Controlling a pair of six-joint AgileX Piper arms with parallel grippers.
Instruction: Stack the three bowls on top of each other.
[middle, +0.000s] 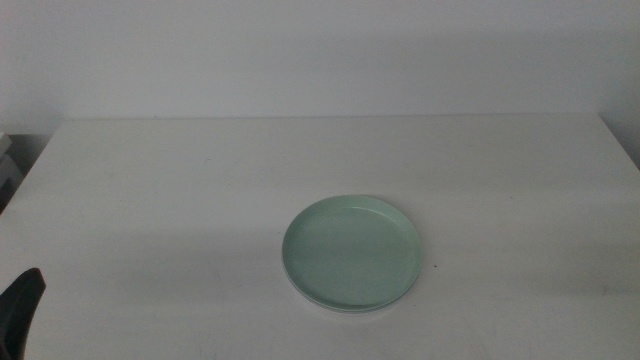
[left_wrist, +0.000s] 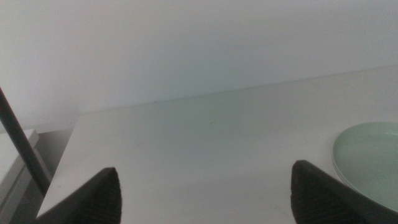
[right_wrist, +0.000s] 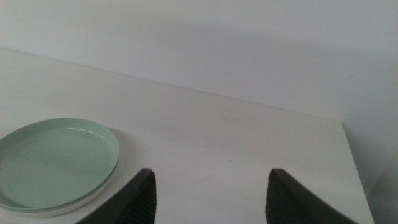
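The mint green bowl (middle: 352, 250) sits a little right of the table's middle. It lies on top of another dish, of which only a thin pale rim (middle: 345, 308) shows. I cannot make out the grey and white bowls separately. The green bowl also shows in the left wrist view (left_wrist: 373, 155) and in the right wrist view (right_wrist: 53, 162). My left gripper (left_wrist: 205, 183) is open and empty, high over the table's front left corner (middle: 22, 300). My right gripper (right_wrist: 211, 183) is open and empty to the right of the bowl, out of the middle view.
The white table (middle: 200, 190) stands against a plain white wall. Its left edge (left_wrist: 62, 168) and its right edge (right_wrist: 348, 155) are in view. A thin dark pole (left_wrist: 22, 149) and pale furniture stand beyond the left edge.
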